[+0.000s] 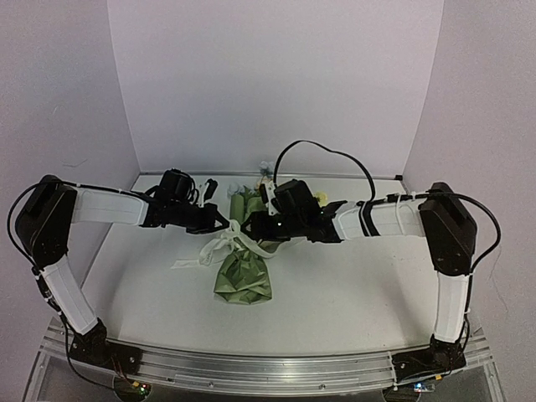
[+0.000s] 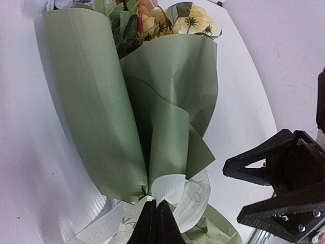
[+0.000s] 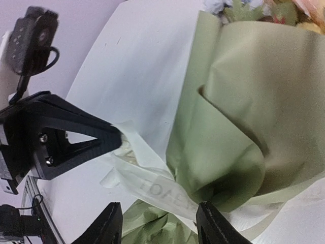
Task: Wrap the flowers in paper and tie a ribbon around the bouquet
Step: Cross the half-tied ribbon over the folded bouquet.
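Your left gripper [image 2: 155, 223] is pinched shut on the ribbon [image 2: 175, 190], right where it goes round the thin middle of the bouquet [image 1: 243, 272]. Your right gripper [image 3: 160, 209] is close by, fingers apart, holding nothing. Green paper [image 2: 91, 101] hugs the flowers [image 2: 195, 20]. It all lies on the white table [image 1: 352, 285].

Left arm [image 1: 100, 205] and right arm [image 1: 385, 219] elbows out, forearms converging at centre, left end effector [image 2: 155, 223] pinched shut on ribbon [image 2: 172, 190], right end effector [image 3: 161, 226] jaws apart.
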Available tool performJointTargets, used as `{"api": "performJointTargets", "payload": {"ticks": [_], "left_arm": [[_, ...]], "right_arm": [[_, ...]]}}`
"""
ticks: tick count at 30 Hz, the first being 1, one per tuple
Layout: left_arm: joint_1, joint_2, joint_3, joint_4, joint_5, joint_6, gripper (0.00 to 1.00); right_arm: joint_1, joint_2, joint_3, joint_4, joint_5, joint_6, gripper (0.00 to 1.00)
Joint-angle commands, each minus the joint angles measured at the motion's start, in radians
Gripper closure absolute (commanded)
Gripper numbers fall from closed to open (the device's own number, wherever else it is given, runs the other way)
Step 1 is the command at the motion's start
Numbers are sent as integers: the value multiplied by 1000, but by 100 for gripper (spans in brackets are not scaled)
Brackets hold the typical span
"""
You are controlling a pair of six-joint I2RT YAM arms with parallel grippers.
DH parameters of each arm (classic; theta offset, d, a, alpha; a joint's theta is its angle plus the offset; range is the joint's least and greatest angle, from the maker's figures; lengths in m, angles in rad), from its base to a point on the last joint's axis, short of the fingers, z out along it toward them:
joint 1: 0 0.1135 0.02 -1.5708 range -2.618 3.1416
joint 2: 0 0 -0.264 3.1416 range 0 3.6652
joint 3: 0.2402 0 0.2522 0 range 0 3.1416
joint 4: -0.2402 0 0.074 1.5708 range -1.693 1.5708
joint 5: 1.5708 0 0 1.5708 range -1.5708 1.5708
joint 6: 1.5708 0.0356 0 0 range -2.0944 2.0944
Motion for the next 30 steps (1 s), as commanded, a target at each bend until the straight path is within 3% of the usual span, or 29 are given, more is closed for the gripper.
{"api": "performJointTargets", "payload": {"ticks": [1, 15, 30], "left_arm": [[-11, 12, 52, 17, 108, 19, 100], [9, 210, 226, -76, 328, -47, 100], [58, 288, 328, -225, 398, -7, 100]], "right_arm": [[48, -26, 60, -82, 35, -163, 47], [163, 99, 285, -293, 204, -246, 46], [173, 170, 294, -306, 213, -131, 41]]}}
